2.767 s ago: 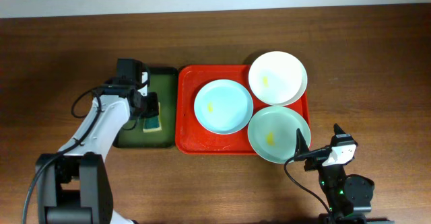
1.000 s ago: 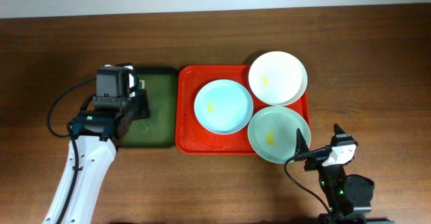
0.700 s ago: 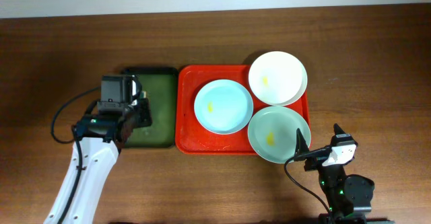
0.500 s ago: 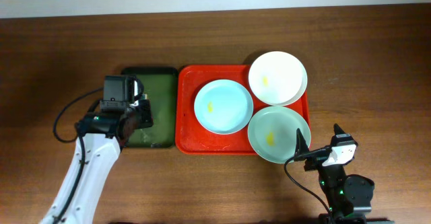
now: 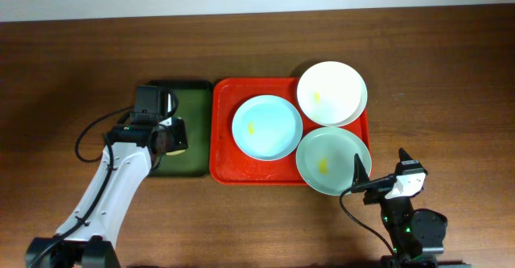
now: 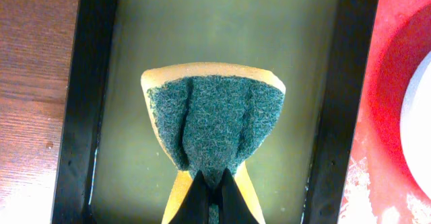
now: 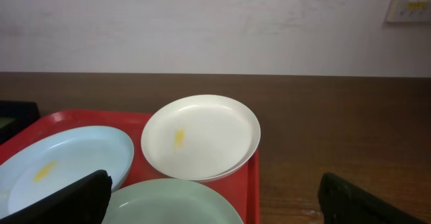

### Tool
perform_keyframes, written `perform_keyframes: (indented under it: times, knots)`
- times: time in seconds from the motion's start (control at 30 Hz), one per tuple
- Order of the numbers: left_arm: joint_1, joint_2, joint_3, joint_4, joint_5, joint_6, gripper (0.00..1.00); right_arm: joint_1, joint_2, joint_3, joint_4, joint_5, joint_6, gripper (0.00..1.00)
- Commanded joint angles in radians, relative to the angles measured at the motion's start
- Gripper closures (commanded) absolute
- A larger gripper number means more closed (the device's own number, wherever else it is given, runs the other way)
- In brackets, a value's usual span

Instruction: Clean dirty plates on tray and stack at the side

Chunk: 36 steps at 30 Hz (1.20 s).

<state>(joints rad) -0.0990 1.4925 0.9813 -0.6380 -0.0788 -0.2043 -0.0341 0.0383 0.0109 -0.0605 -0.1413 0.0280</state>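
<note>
Sponge (image 6: 214, 126) duty on the left side: the left pincer (image 6: 210, 183) is clamped tight on a yellow sponge with a green scrubby face, pinched so hard that the pad folds into creases right at the fingertips. Directly under that pincer is the dark green tray (image 6: 94, 116), and the sponge looks to be hanging over its floor, though I can't tell if it's touching. Off to that pincer's right, just beside the green tray's rim, sits the red tray (image 5: 221, 131) with all three plates on it. The right pincer (image 5: 380, 165) is down by the table's near edge with its jaws spread wide and nothing between them. Right in front of it is the pale green plate (image 5: 331, 162), which pokes out over the red tray's near rim. Straight beyond that one, farther from the pincer, is the white plate (image 5: 331, 93), hanging a bit over the tray's far right corner. The pale blue plate (image 5: 267, 127) is ahead and to the right pincer's left, closest to the sponge. Each plate has a small yellow smear near its middle.
</note>
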Motion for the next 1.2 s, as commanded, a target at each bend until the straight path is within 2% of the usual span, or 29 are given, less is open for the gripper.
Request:
perform_keyframes:
  times: [0.0,0.33,0.67,1.07,1.13,1.17]
  knots:
    - [0.002,0.002,-0.005,0.02,0.011,-0.013,1.0,-0.006,-0.003,-0.005,-0.004,-0.013,0.01,0.01]
    - [0.002,0.002,-0.005,0.084,-0.014,-0.011,1.0,-0.004,-0.003,-0.005,-0.004,-0.013,0.01,0.02]
    - [0.001,0.002,0.049,0.076,-0.023,0.019,1.0,-0.004,-0.003,-0.005,-0.004,-0.013,0.01,0.01]
    - [-0.006,0.002,0.089,0.055,0.094,0.018,1.0,-0.004,-0.003,-0.005,-0.004,-0.013,0.01,0.01]
    - [-0.006,0.002,0.089,0.054,0.101,0.018,1.0,-0.006,-0.003,-0.005,0.079,0.14,-0.084,0.01]
    - [-0.006,0.002,0.089,0.055,0.102,0.018,1.0,-0.006,-0.003,-0.005,0.106,0.08,0.005,0.02]
